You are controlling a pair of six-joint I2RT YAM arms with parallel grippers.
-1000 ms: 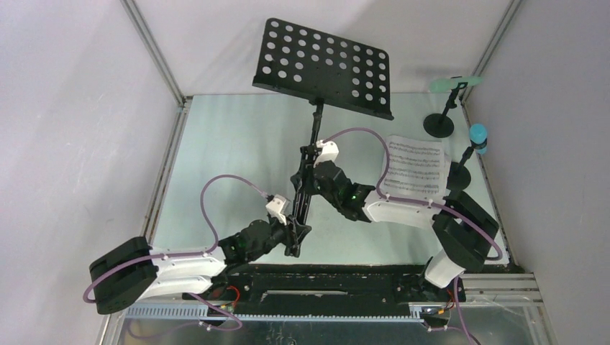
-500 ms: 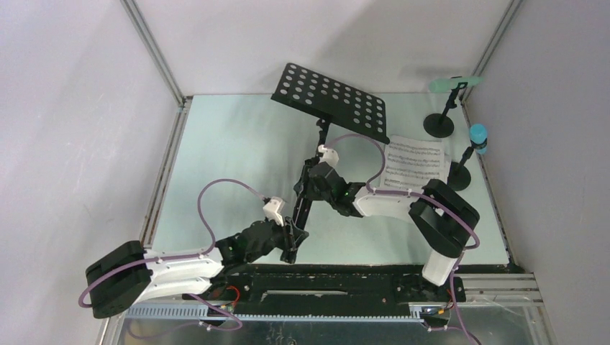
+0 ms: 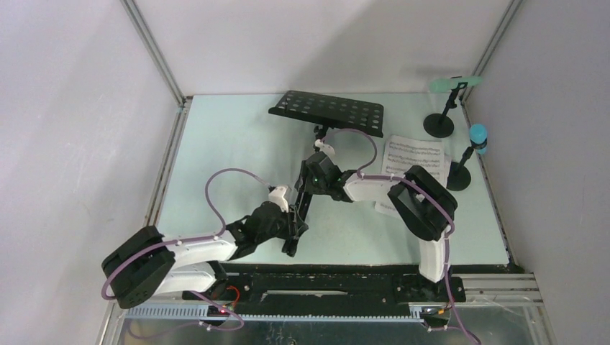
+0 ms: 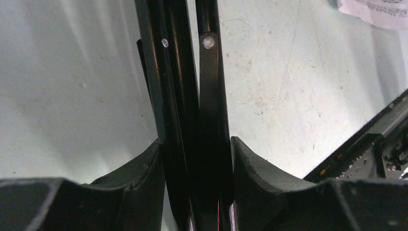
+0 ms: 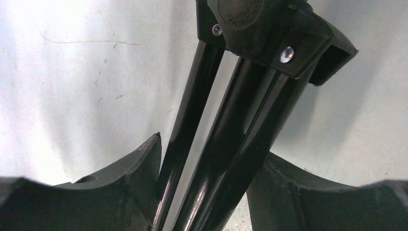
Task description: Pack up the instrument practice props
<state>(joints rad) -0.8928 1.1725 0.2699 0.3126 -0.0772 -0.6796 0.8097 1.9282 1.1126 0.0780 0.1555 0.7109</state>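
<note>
The black music rack lies tilted low over the table, its perforated desk at the back centre and its folded tripod legs toward the near edge. My left gripper is shut on the folded legs near their lower end. My right gripper is shut on the rack's tubes higher up, just below a black hub. White sheet-music pages lie at the right, partly under my right arm. A mint-green microphone and a blue microphone sit in black round-based holders at the back right.
Grey walls with metal corner posts enclose the pale green table. A black rail runs along the near edge, also seen in the left wrist view. A corner of the sheet music shows in the left wrist view.
The music rack has been lowered: its desk has tipped from facing the top camera to nearly edge-on to it near the table's back. Both arms have shifted with it, the right arm folding further left.
</note>
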